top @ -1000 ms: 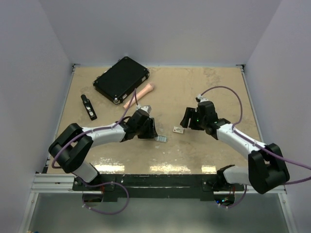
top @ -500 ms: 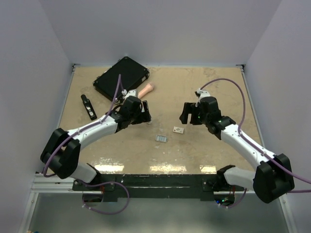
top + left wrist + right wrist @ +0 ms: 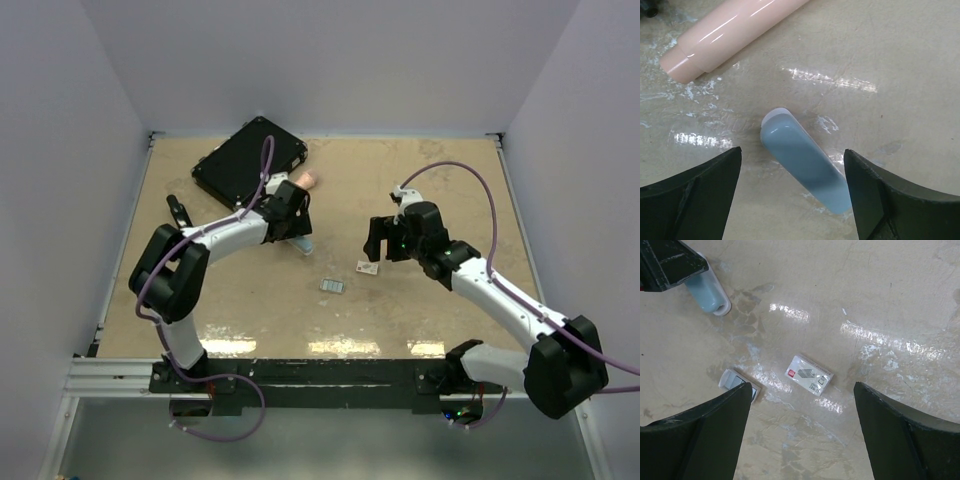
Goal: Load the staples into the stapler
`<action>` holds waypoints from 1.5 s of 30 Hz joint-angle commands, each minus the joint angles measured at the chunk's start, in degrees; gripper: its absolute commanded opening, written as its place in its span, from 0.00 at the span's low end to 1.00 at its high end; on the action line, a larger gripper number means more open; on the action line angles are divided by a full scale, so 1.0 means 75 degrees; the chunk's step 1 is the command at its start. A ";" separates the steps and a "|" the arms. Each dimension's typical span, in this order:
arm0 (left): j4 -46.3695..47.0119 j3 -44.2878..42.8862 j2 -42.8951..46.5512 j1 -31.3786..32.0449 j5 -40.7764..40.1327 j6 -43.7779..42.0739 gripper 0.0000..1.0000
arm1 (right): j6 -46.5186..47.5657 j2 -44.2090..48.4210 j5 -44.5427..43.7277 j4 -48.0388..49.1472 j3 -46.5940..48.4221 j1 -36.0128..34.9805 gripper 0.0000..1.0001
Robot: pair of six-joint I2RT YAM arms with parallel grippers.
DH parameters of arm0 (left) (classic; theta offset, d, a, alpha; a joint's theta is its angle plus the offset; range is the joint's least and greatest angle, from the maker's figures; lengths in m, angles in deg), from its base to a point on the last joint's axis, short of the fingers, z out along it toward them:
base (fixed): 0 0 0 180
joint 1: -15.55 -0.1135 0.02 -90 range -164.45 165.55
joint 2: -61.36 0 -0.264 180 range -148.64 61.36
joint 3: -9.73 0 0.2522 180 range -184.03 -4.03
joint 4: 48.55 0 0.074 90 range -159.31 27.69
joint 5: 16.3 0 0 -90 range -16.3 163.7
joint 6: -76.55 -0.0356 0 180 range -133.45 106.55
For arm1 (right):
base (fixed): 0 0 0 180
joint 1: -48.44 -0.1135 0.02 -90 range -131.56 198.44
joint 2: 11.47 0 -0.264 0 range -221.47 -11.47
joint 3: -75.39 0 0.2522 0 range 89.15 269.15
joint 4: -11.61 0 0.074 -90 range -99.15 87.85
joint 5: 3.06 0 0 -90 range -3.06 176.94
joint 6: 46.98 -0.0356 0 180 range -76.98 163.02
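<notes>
The staples [image 3: 332, 286], a tiny grey ribbed block, lie on the table between the two arms; in the right wrist view [image 3: 734, 381] my left finger half hides them. A light blue stapler [image 3: 304, 245] lies flat, and in the left wrist view [image 3: 805, 160] it sits between my open left gripper's [image 3: 792, 152] fingers, not gripped. A pink tube [image 3: 730, 35] lies just beyond it. My left gripper [image 3: 290, 222] hovers over the blue stapler. My right gripper [image 3: 378, 246] is open and empty above a small white box [image 3: 811, 375].
A black case [image 3: 250, 160] lies at the back left. A small black stapler [image 3: 177, 208] lies near the left edge, partly hidden by the left arm. The white box [image 3: 368, 267] has a red label and lies just right of the staples.
My left gripper has moved away from the staples, back and left to the blue stapler. My right gripper has risen slightly, away from the white box.
</notes>
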 commanded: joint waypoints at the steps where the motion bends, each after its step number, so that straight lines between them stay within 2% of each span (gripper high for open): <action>1: -0.0287 -0.0357 -0.0238 -0.0112 -0.0370 -0.0227 0.86 | 0.0248 0.0303 0.0005 0.0138 0.0036 -0.0039 0.88; 4: -0.0288 -0.0193 -0.0156 -0.0159 -0.0370 -0.0343 0.76 | 0.0295 0.0303 0.0040 0.0161 0.0024 -0.0015 0.88; 5: -0.0253 -0.0053 -0.0040 -0.0171 -0.0382 -0.0379 0.67 | 0.0307 0.0291 0.0040 0.0184 0.0024 -0.0038 0.88; 8: -0.0229 0.0181 0.0195 -0.0253 -0.0323 -0.0531 0.61 | 0.0307 0.0232 0.0110 0.0243 0.0012 -0.0027 0.87; 16: -0.0182 0.0394 0.0466 -0.0370 0.0063 -0.1175 0.61 | 0.0260 0.0232 0.0251 0.0360 -0.0081 -0.0039 0.87; 22: -0.0194 0.0287 0.0220 -0.0394 0.0496 -0.0919 0.61 | 0.0214 0.0314 0.0310 0.0395 -0.0163 -0.0062 0.86; 24: -0.0136 0.0358 0.0242 -0.0452 0.0579 -0.0825 0.66 | 0.0213 0.0349 0.0310 0.0372 -0.0199 -0.0062 0.86; 26: 0.0086 0.0627 0.0382 -0.0581 0.0836 -0.0672 0.68 | 0.0202 0.0431 0.0310 0.0314 -0.0222 -0.0062 0.86; 31: 0.1574 0.1715 0.1248 -0.1225 0.2066 -0.0356 0.68 | 0.0342 0.0525 0.0567 0.0313 -0.0211 -0.0109 0.86; 35: 0.1939 0.1800 0.1192 -0.1390 0.2594 -0.0402 0.68 | 0.0307 0.0315 0.0673 0.0372 -0.0059 -0.0237 0.85; 39: 0.2009 0.1811 0.0923 -0.1448 0.2852 -0.0344 0.65 | 0.0226 0.0080 0.0661 0.0430 0.0094 -0.0390 0.84; 45: 0.2009 0.1928 0.0887 -0.1484 0.2864 -0.0309 0.51 | 0.0143 -0.0165 0.0696 0.0536 0.0223 -0.0624 0.84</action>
